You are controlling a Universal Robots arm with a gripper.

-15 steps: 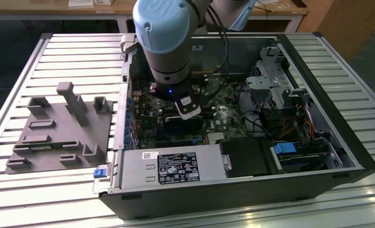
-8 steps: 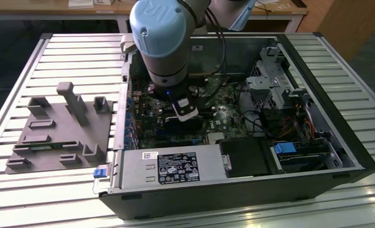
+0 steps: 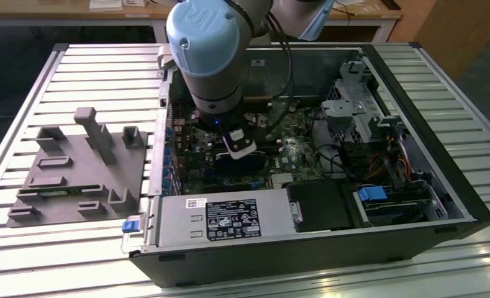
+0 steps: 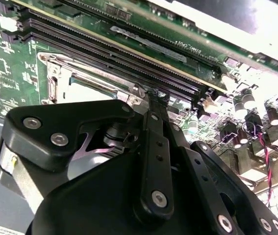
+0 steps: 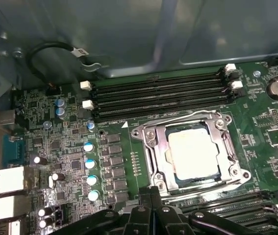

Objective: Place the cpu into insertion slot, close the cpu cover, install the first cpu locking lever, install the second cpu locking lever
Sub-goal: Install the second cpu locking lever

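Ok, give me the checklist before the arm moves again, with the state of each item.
1. cpu lies flat inside the cover's window: ok.
2. cpu cover is down around the cpu: ok.
3. Both locking levers are latched: cannot tell.
4. hand is shut and sits close to the cover's edge: ok.
5. black cable lies well away from the cover: ok.

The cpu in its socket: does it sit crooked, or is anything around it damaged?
Nothing stands out. In the first wrist view the cpu lies flat and square in the insertion slot, framed evenly by the cpu cover. No damage shows nearby.
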